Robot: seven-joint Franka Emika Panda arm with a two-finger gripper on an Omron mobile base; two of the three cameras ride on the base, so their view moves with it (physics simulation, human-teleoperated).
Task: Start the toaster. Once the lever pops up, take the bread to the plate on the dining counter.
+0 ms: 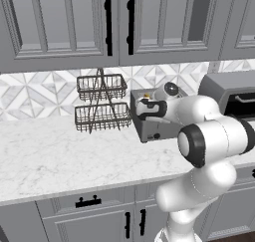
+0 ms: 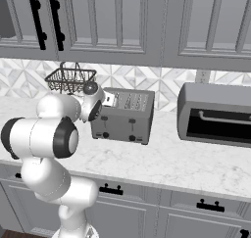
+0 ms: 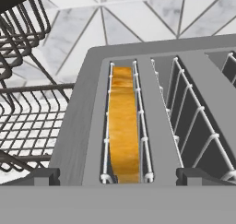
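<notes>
The grey toaster [image 2: 126,118] stands on the marble worktop against the tiled wall; my arm partly covers the toaster [image 1: 147,128] in the left base view. The orange-yellow bread [image 3: 123,121] sits upright in the left slot of the toaster [image 3: 78,126]. My gripper [image 3: 120,178] hovers just above that slot, open, one dark fingertip [image 3: 42,176] on each side of the slot, holding nothing. My gripper [image 2: 110,101] sits over the toaster's left end. A small dark lever [image 2: 132,121] shows on the front face above round knobs. The plate and the dining counter are out of view.
A two-tier wire basket rack [image 1: 102,104] stands just left of the toaster, close to my hand. The grey toaster oven sits to the right. Upper cabinets [image 1: 74,22] hang overhead. Open marble worktop [image 1: 55,156] stretches to the front edge.
</notes>
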